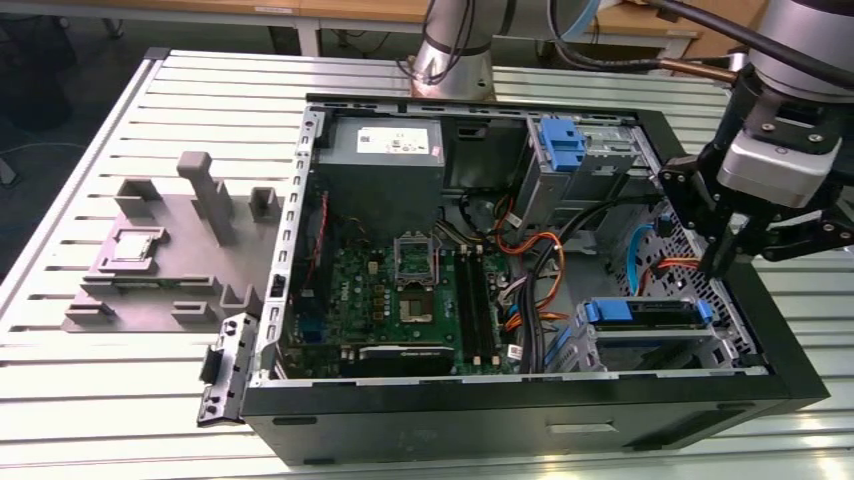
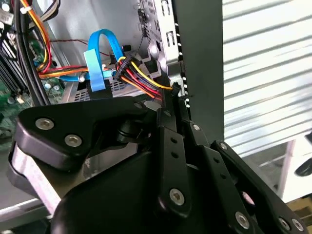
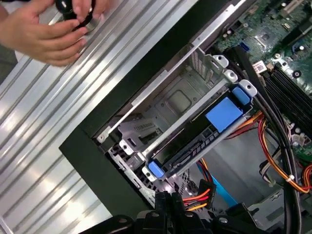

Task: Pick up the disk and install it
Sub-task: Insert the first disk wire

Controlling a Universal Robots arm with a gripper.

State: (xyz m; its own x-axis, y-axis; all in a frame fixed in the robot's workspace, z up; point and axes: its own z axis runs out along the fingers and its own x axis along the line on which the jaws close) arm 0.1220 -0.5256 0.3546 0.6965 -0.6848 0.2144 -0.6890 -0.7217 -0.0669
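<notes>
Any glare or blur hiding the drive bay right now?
Exterior view: even light, the disk readable in its bay. First wrist view: the slatted table glares, the hands are blurred. Second wrist view: the end effector close up, soft and dark.

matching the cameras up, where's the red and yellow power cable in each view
Exterior view: the power cable is on the exterior view's right, near the disk.
Second wrist view: the power cable runs beside the blue cable.
First wrist view: the power cable lies just past the disk's end.
Shared landmark: the black case wall.
</notes>
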